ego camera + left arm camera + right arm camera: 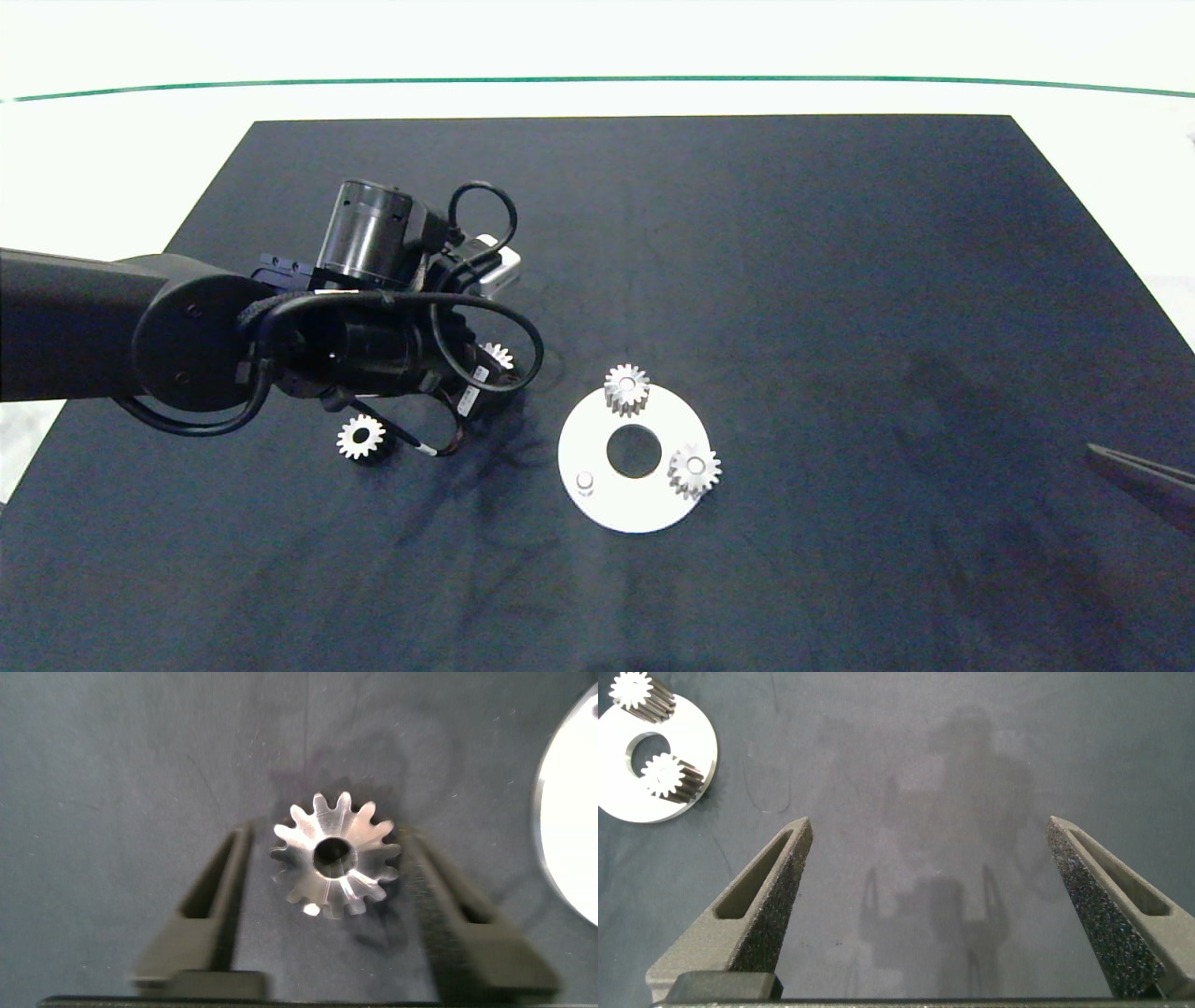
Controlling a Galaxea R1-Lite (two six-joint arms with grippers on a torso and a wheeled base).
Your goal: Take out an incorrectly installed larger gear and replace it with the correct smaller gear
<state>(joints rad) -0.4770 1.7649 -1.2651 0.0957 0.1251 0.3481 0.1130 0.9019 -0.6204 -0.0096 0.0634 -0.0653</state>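
In the left wrist view, a silver gear (336, 855) with long pointed teeth and a centre hole lies flat on the dark mat; by its look it is the larger gear. My left gripper (326, 836) is open around it, one finger (448, 905) close against its teeth. In the head view the left wrist covers most of this gear (498, 356). A smaller gear (360, 436) lies loose on the mat nearby. The white round plate (644, 509) carries two gears (626, 388) (695, 469) and one bare peg (585, 481). My right gripper (929, 821) hangs open over bare mat.
The dark mat (840, 280) covers the white table. The left arm (187, 336) and its cables hang over the mat's left part. The right gripper (1144, 471) is parked at the right edge. The plate (691, 775) also shows in the right wrist view.
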